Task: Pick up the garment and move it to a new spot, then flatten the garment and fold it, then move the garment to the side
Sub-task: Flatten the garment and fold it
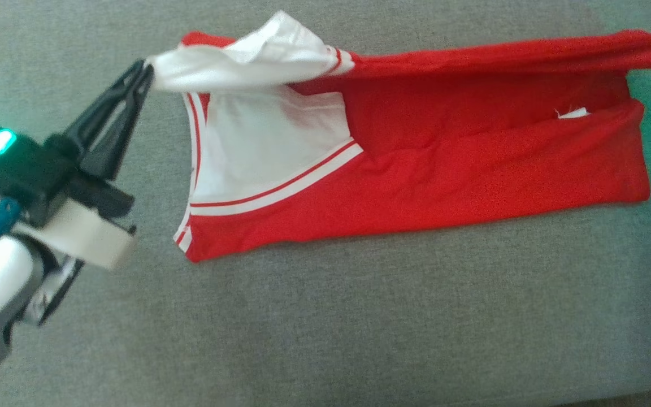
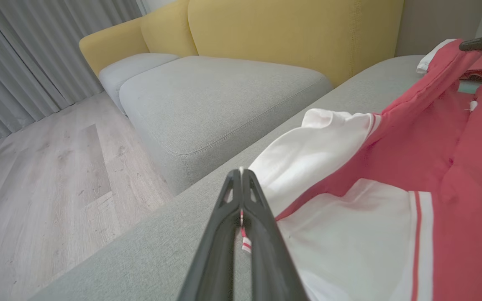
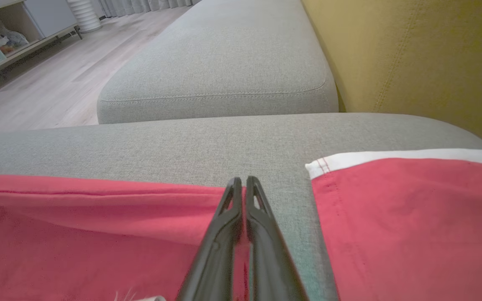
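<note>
**Holding the garment (image 1: 444, 169) by both ends on the grey sofa seat (image 1: 325, 322)**

The garment is red with white parts and striped red-and-white trim. In the head view it lies lengthwise across the seat, its near half resting mostly flat on the fabric. Its far edge is raised into a taut band that runs from one gripper to the other.

The left gripper (image 1: 146, 66) is at the garment's left end. Its fingers are pressed together on the tip of a white flap (image 1: 246, 59), which is lifted off the seat and bunched. In the left wrist view a scrap of striped trim (image 2: 245, 243) shows lower down in the slot between the two fingers.

The right gripper (image 3: 243, 182) is at the opposite end with its fingers closed tight on the red edge. Red cloth shows between them in the right wrist view. In the head view this gripper sits at the right border, mostly cut off.

A second red cloth (image 3: 404, 217) with a white band along its edge lies near that gripper. A strip of bare seat separates it from the garment.

A yellow backrest (image 2: 291, 29) rises behind the seat, and an adjoining grey cushion (image 3: 220, 62) juts out over the wooden floor (image 2: 36, 175). Across the floor stands a low cabinet (image 3: 52, 16). Its open compartment holds a few pale things (image 3: 10, 38), too blurred to identify.
</note>
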Tool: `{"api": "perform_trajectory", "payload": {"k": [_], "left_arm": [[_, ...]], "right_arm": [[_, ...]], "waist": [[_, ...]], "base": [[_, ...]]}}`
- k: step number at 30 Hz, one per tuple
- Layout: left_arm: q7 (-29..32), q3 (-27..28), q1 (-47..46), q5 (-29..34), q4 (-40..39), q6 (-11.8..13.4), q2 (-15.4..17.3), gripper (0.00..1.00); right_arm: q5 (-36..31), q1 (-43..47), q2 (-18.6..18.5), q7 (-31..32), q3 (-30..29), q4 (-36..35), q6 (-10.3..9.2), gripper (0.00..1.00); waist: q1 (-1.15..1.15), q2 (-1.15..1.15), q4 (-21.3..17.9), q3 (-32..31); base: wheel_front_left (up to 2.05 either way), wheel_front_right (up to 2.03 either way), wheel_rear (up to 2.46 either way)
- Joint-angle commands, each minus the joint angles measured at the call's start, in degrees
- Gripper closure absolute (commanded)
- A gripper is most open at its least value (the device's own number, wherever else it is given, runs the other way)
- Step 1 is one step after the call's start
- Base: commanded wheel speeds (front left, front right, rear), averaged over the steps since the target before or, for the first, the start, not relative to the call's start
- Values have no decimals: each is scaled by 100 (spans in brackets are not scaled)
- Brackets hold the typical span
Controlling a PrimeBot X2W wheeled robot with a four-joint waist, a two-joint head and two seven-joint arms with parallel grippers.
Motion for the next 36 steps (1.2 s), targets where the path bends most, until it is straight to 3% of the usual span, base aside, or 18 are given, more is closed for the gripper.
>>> {"api": "perform_trajectory", "payload": {"k": [1, 9, 16, 17, 18, 19, 25, 29, 31, 32, 36], "left_arm": [[-40, 289, -65, -17, -220, 111, 339, 100], [-73, 118, 675, -220, -755, 558, 465, 100], [-377, -91, 1171, -477, -534, 618, 71, 100], [-440, -107, 1219, -516, -463, 616, -18, 80], [-513, -114, 1260, -551, -385, 621, -112, 47], [-606, -104, 1308, -610, -308, 632, -223, 0], [-1278, 248, 1731, -839, 301, 1111, -986, 0], [-1408, 979, 2109, -530, 538, 1412, -1704, 0], [-1411, 1451, 2355, -44, 529, 1431, -2088, 0], [-1411, 1451, 2355, -44, 529, 1431, -2088, 0], [-1413, 2097, 2882, 896, 444, 1262, -2796, 0]], "right_arm": [[-57, 224, -214, -24, -113, -184, -5, 100], [-397, 1210, -9, 220, -879, -717, -5, 100], [-805, 1822, 333, 427, -1306, -1094, -5, 99], [-892, 1859, 396, 431, -1349, -1104, -5, 52], [-983, 1885, 461, 428, -1394, -1102, -5, 0], [-1072, 1896, 547, 391, -1464, -1090, -5, 0], [-1527, 2061, 1134, -160, -1837, -1040, -5, 0], [-1716, 2249, 1562, -508, -2018, -1036, -5, 0], [-1748, 2310, 1730, -605, -2089, -992, -5, 0], [-1748, 2310, 1730, -605, -2089, -992, -5, 0], [-1813, 2307, 1899, -672, -2289, -772, -5, 0]], "waist": [[1, 0, 34, -40], [1, 0, 118, -147], [1, 0, 148, -176], [1, 0, 146, -179], [1, 0, 144, -185], [1, 0, 141, -195], [1, 0, 130, -376], [1, 0, 174, -526], [1, 0, 224, -600], [1, 0, 224, -600], [1, 0, 382, -731]], "base": [[0, 0, 0], [0, 0, 0], [0, 0, 0], [0, 0, 0], [0, 0, 0], [0, 0, 0], [0, 0, 0], [0, 0, 0], [0, 0, 0], [0, 0, 0], [0, 0, 0]]}}
